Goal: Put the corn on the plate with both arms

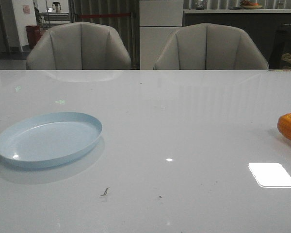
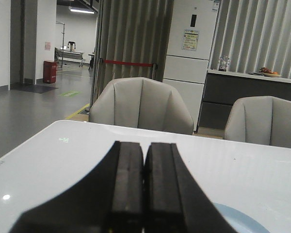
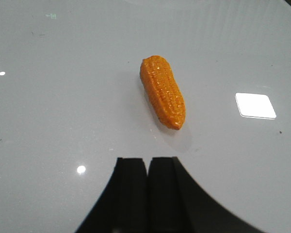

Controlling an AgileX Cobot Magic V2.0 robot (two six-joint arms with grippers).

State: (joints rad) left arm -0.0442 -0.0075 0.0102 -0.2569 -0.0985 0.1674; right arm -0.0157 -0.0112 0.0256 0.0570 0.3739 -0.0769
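corn [image 3: 163,91] on table [image 1: 184,121], no legible writing

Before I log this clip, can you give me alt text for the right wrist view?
An orange corn lies alone on a glossy white table, untouched, a short way beyond the right end effector, whose dark fingers are shut together with nothing between them. A bright rectangular light reflection sits on the table beside the corn.
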